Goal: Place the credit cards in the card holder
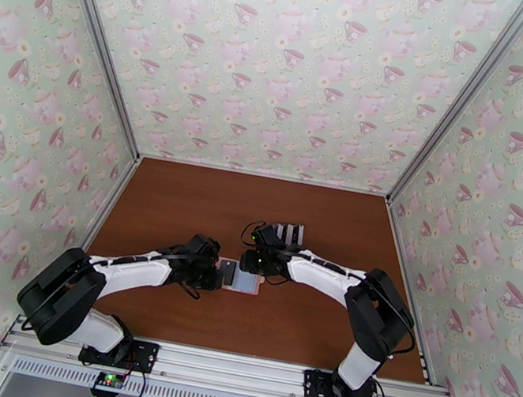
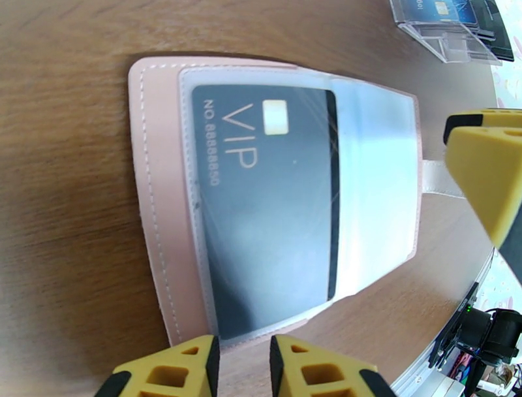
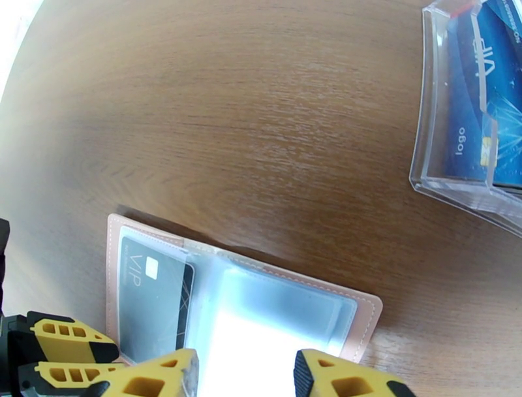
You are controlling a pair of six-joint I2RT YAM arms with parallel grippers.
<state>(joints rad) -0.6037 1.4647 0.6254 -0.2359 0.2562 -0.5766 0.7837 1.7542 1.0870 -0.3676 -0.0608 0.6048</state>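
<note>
Left arm [image 1: 129,269] and right arm [image 1: 325,274]: white link shells, bulky black joint housings, each on a black square base plate [image 1: 143,353] bolted to the aluminium rail [image 1: 233,367]. Thin black cables [image 1: 250,229] loop off both, at the ends far from the rail and just below it. Left gripper [image 2: 243,365] and right gripper [image 3: 245,375]: yellow wedge-shaped fingers with triangular cut-outs, on black mounts.

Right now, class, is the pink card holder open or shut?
Open: the card holder lies spread flat, inside up, black card tucked in.
</note>
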